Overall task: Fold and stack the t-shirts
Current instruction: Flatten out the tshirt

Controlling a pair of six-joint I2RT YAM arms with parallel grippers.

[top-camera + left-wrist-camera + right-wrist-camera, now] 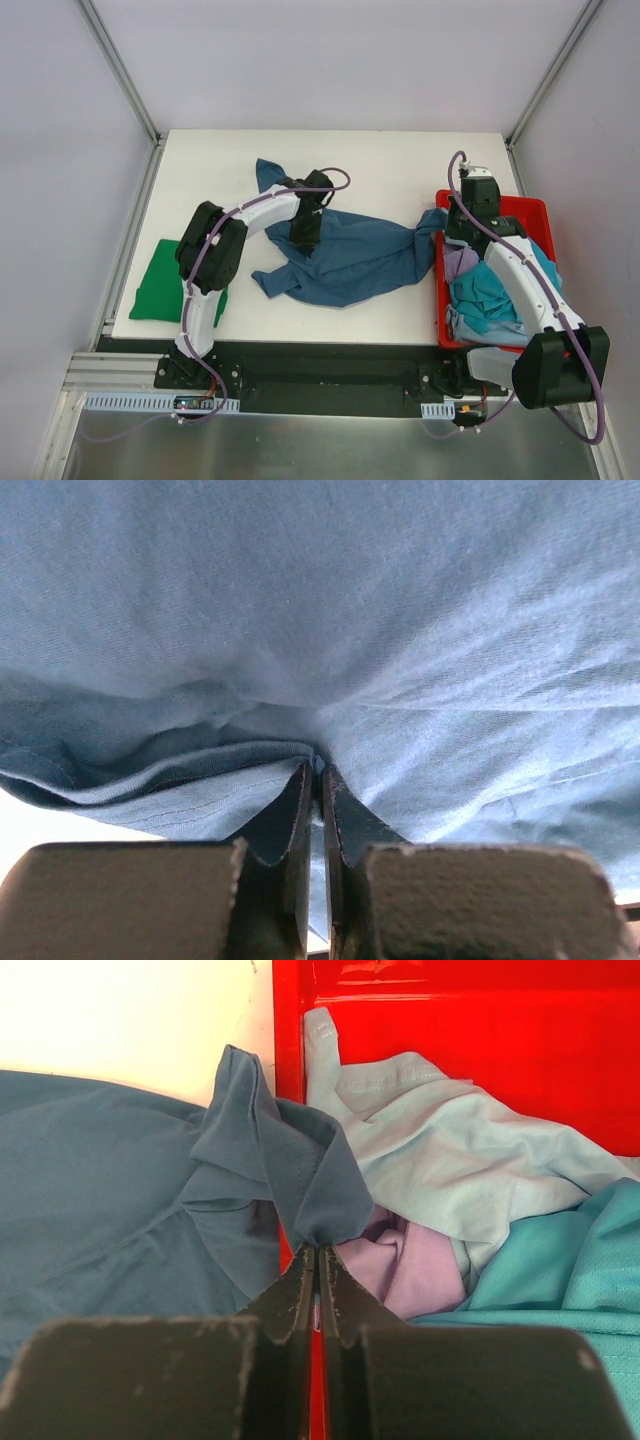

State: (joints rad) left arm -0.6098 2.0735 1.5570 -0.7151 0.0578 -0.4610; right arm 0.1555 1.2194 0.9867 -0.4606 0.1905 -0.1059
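Step looks like spreading the blue tee (350,262) flat for folding. It lies crumpled mid-surface (400,160), one end draped over the bin (530,205) wall. The left end effector (320,770) is pinched tight on a fold near its far side; the right end effector (318,1252) grips its corner at the bin edge. Lift both together, pull apart evenly, clear the wall, lay it down beside the green tee (160,285). Grips are thin, go slow.

Robot lab cell: white table (380,160) inside plain framed walls (330,60).
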